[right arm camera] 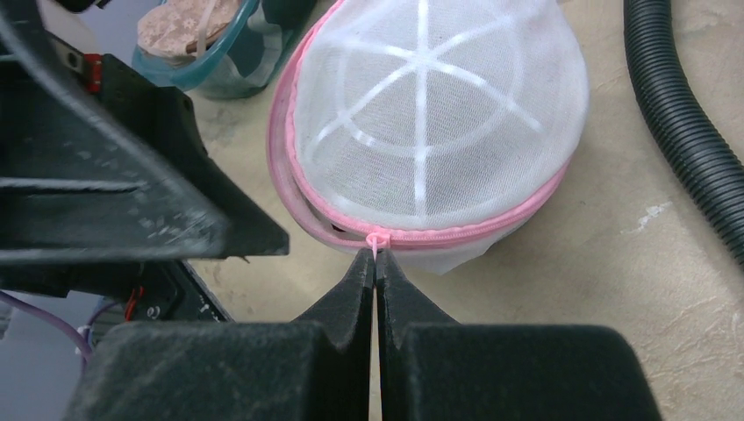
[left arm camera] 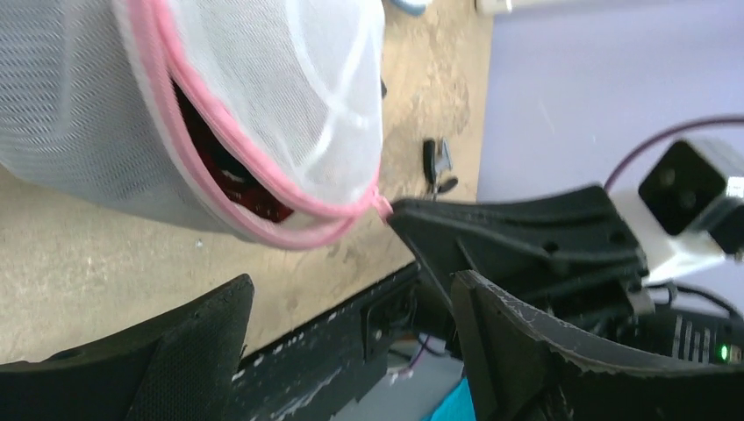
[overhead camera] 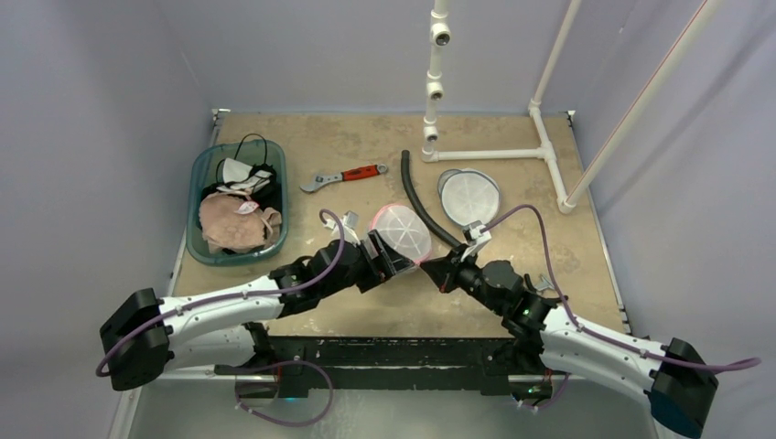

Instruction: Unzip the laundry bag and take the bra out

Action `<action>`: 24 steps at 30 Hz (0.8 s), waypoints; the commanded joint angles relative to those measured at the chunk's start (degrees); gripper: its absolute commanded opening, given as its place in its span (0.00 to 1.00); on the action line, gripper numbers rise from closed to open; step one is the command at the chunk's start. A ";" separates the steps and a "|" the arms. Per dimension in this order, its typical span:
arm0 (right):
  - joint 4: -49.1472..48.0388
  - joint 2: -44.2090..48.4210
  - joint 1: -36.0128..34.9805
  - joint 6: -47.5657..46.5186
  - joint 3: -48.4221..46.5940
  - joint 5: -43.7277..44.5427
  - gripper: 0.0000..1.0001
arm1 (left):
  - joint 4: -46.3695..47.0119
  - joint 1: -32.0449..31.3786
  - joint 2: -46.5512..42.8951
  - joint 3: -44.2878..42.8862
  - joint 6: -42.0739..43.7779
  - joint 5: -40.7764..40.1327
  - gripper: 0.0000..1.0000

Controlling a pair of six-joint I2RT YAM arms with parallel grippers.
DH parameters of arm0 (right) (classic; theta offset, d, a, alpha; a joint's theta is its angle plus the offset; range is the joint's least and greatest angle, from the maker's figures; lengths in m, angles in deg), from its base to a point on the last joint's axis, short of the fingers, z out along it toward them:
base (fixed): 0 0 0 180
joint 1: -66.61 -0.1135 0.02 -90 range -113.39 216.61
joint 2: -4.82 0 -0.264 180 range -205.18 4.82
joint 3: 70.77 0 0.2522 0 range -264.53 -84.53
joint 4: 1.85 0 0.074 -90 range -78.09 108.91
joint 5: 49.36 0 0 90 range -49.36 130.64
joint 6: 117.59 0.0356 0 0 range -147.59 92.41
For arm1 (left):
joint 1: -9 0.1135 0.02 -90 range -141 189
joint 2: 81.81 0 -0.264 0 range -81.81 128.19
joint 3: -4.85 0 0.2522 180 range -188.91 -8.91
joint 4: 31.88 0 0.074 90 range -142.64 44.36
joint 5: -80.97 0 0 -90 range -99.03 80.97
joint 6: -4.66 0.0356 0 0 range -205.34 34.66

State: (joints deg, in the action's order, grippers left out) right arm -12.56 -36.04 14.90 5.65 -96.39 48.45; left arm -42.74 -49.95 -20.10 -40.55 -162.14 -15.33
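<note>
The laundry bag [overhead camera: 400, 233] is a white mesh dome with a pink zipper, lying mid-table between both grippers. My right gripper [right arm camera: 375, 263] is shut on the pink zipper pull [right arm camera: 375, 239] at the bag's near edge. The zipper [left arm camera: 219, 189] gapes partly open, and dark red fabric of the bra [left arm camera: 230, 171] shows inside. My left gripper [left arm camera: 351, 303] stands open just short of the bag's left side, with nothing between its fingers [left arm camera: 197, 346]. From the top view it [overhead camera: 380, 256] sits close against the bag, opposite the right gripper [overhead camera: 439, 268].
A teal basin [overhead camera: 197, 178] of clothes stands at the left. A red-handled wrench [overhead camera: 343, 176], a black hose [overhead camera: 423, 203] and a second white mesh dome [overhead camera: 468, 194] lie behind the bag. A white pipe frame [overhead camera: 549, 151] rises at the back right.
</note>
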 commanded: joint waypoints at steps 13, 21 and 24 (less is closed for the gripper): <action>-2.11 0.13 -0.05 -4.53 -3.51 -7.30 0.00 | 4.33 6.00 10.35 -4.44 -4.40 -7.57 0.41; 2.24 0.05 -0.04 -5.45 -4.99 -4.84 0.00 | 0.09 9.94 5.76 -5.19 -0.55 -7.21 0.00; 2.83 -0.24 0.02 -4.76 -5.02 -3.93 0.00 | -1.96 10.72 4.00 -6.39 1.56 -7.38 0.00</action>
State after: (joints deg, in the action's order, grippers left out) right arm -10.61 -36.06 14.92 1.60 -98.69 43.14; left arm -41.49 -41.21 -13.13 -43.89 -164.10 -19.66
